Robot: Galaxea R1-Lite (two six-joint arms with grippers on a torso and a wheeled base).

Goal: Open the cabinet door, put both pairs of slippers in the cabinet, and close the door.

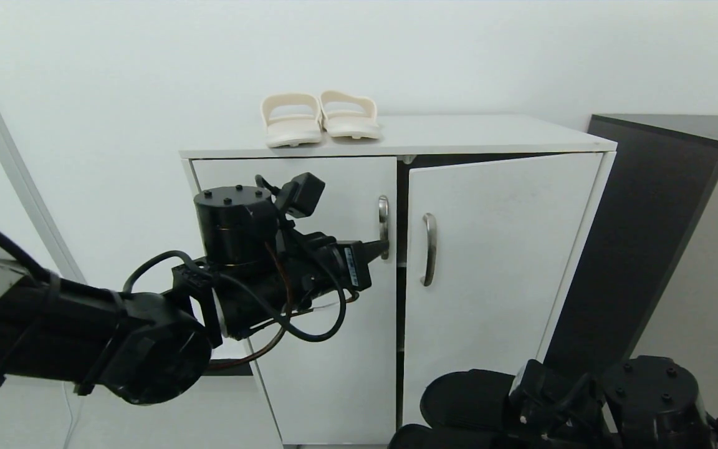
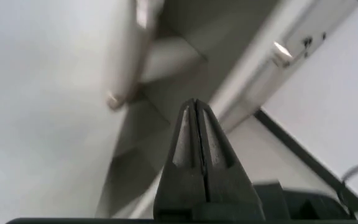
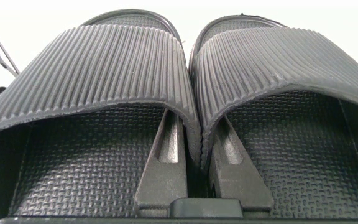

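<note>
Closest in, low on the left, the left gripper (image 1: 376, 248) is seen stretched out toward the white cabinet (image 1: 490, 134). Its fingers (image 2: 185, 143) are pressed flat together, with nothing caught between them. Its tip is placed right at the lower end of the left handle (image 1: 383, 218), though whether the metal is actually touched cannot be told. The left door (image 1: 346, 386) is seen lying flush with the frame.

Up on the cabinet top, above that door, the cream slippers (image 1: 320, 118) are set side by side near the front edge.

Across the dark centre gap, the right door (image 1: 496, 262) is found slightly ajar. Its upper edge is swung out from the frame, so that a dark wedge is exposed beneath the top panel. The right handle (image 1: 429, 249) is mounted upright just beside the gap.

Down at the lower right, the black slippers (image 1: 468, 396) are held before the foot of that door by the right gripper (image 3: 197, 124). The inner edges of the two ribbed straps are pinched together between its fingers (image 3: 163, 168), with one finger tucked inside each slipper.

Farther right, a dark cabinet (image 1: 646, 249) is stood against the white one's side.
</note>
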